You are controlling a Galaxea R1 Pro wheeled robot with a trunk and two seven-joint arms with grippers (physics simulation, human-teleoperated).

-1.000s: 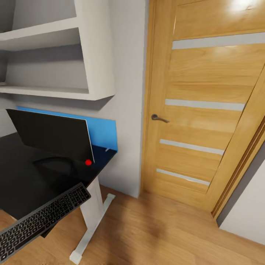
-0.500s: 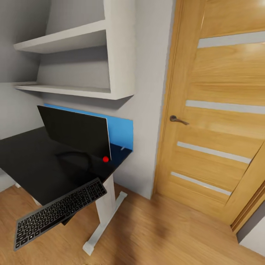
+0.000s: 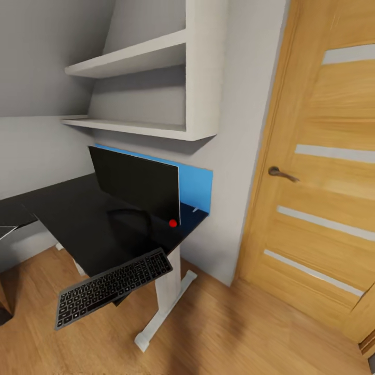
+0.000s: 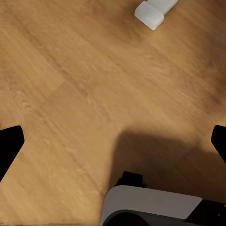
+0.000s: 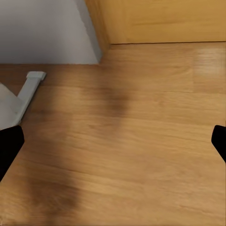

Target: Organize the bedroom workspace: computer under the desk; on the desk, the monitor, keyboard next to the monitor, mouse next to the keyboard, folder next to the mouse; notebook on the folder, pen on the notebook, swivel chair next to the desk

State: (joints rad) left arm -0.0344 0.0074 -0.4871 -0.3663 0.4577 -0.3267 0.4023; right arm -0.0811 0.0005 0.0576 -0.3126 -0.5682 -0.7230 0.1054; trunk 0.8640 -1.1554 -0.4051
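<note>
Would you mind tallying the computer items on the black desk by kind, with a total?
Monitor: 1, standing on the desk in front of the blue wall panel.
Keyboard: 1, at the desk's near edge, much of it overhanging the floor.
Total: 2

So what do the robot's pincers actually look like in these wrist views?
Little of them shows. The left pincer has black fingertips at the frame edges, plus a rounded white-grey body part with black trim. The right pincer has matching black fingertips.
</note>
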